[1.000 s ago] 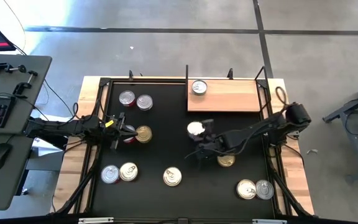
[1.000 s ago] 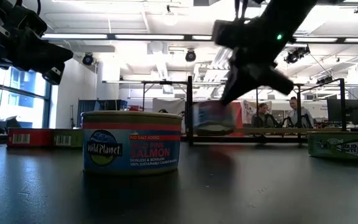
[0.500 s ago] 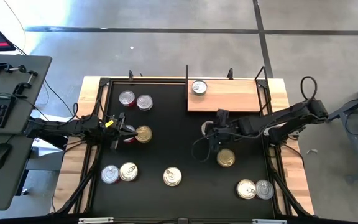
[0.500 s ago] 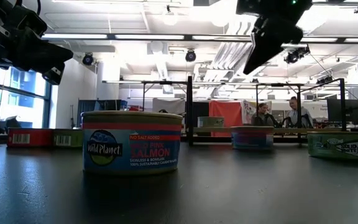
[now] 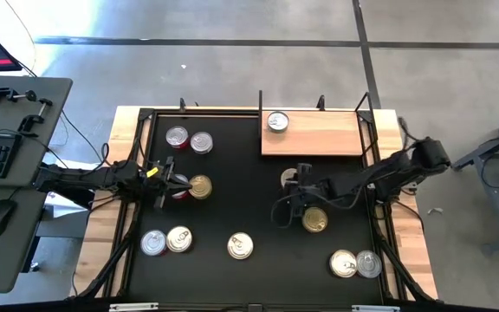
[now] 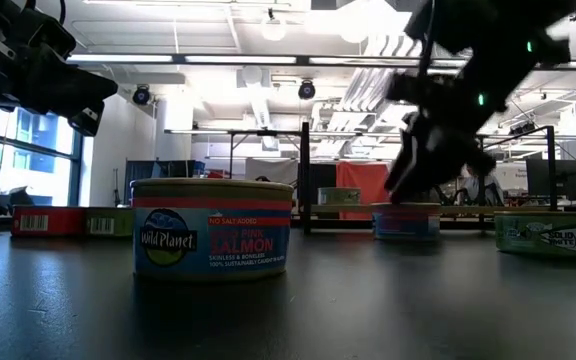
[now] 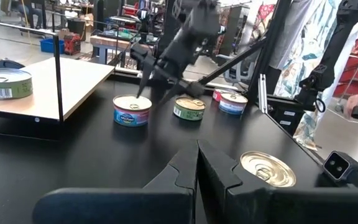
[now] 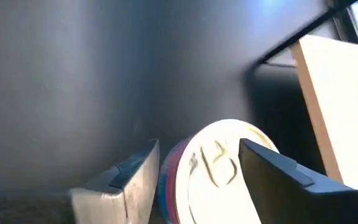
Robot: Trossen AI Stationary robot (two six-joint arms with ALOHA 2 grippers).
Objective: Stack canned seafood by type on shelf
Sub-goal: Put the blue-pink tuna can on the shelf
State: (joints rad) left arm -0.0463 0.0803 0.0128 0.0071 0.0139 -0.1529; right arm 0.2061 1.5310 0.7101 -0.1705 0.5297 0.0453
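A tin with a pale lid and blue-and-red side (image 8: 213, 165) stands on the black mat (image 5: 241, 199), just near of the wooden shelf (image 5: 319, 137). My right gripper (image 8: 199, 144) is open, low over this tin (image 5: 289, 178), one finger on each side. One silver-lidded tin (image 5: 277, 121) sits on the shelf's left end. My left gripper (image 5: 171, 182) is shut and raised at mid-left, beside a red-sided tin (image 5: 180, 191) and a gold-lidded tin (image 5: 199, 185). My right gripper comes at the tin from above, slanting, with a finger (image 8: 138, 171) beside its left wall and the other finger (image 8: 269, 168) over its right rim. I cannot tell whether either finger touches it. The tin stands flat on the mat.
More tins lie about the mat: two at the far left (image 5: 189, 139), two at the near left (image 5: 166, 241), one near centre (image 5: 240, 247), one gold-lidded (image 5: 314, 220) by the right arm, two at the near right (image 5: 355, 263). Black frame posts (image 5: 261, 108) edge the shelf.
A second ago my right gripper held the pale-lidded tin in the air. It carried it toward the table's right edge and let go. The tin now stands on the mat in front of the shelf, and the gripper has come down over it again.
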